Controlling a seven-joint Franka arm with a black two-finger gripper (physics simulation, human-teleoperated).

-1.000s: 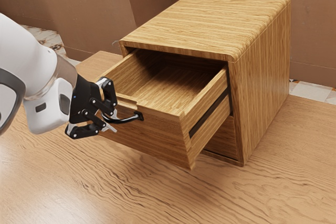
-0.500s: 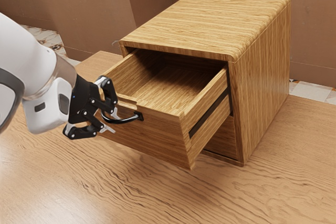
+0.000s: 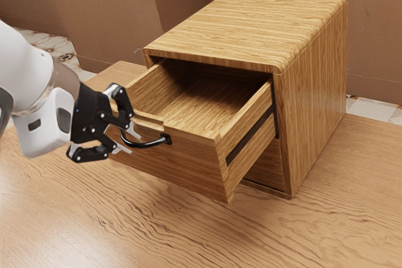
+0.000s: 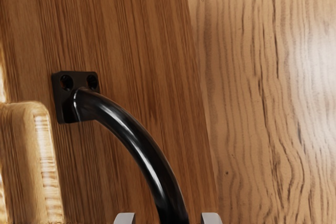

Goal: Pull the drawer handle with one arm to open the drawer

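Drawer (image 3: 182, 164) of light grained wood sits pulled well out of its boxy wooden cabinet (image 3: 264, 23), my black two-finger gripper (image 3: 125, 141) straddling the curved black metal handle (image 3: 149, 144), jaws parted and not pinching, so opening looks nearly complete.

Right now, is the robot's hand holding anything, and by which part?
Nothing. The gripper is open: the handle runs between its fingertips, but a gap shows on each side, so neither touches it.
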